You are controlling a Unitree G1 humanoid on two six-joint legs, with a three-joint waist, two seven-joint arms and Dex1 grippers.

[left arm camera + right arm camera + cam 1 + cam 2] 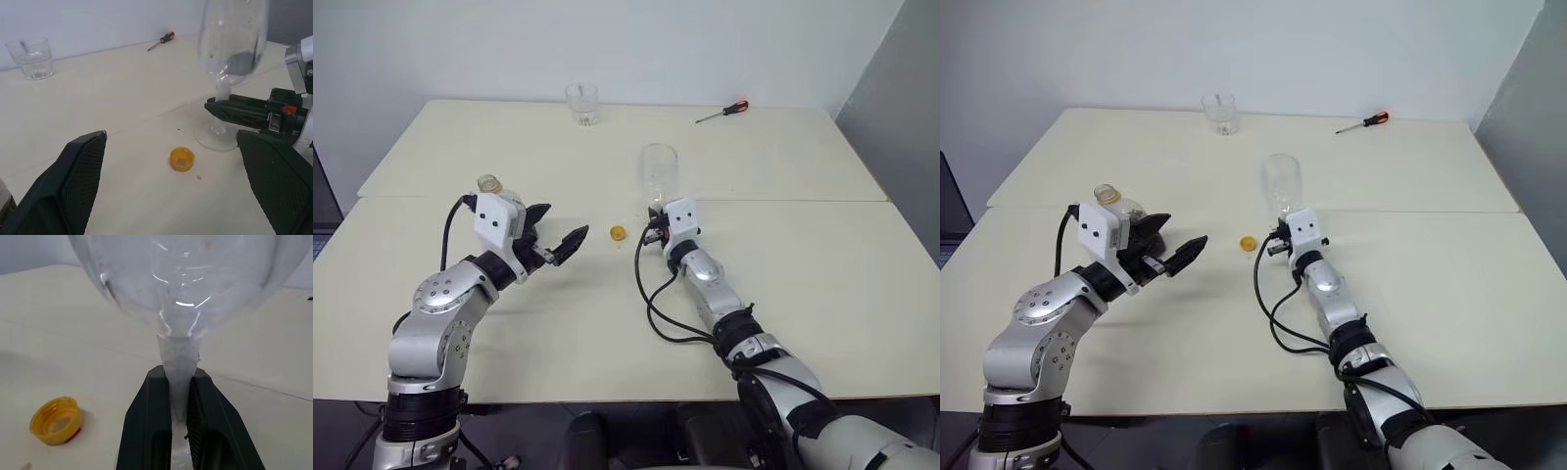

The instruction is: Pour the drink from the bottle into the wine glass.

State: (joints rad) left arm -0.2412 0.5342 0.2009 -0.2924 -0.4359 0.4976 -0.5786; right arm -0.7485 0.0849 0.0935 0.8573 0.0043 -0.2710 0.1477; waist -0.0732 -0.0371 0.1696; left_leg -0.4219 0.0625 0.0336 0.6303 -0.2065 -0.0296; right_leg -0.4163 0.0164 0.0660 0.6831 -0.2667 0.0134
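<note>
Table (822, 284) right bare; right gripper (178, 396) fingers clamp wine glass (658, 168) stem.

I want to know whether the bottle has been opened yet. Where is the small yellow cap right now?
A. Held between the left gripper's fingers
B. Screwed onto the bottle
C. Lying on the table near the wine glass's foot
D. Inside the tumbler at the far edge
C: the yellow cap lies loose on the table, close to the foot of the wine glass, with nothing holding it.
</note>
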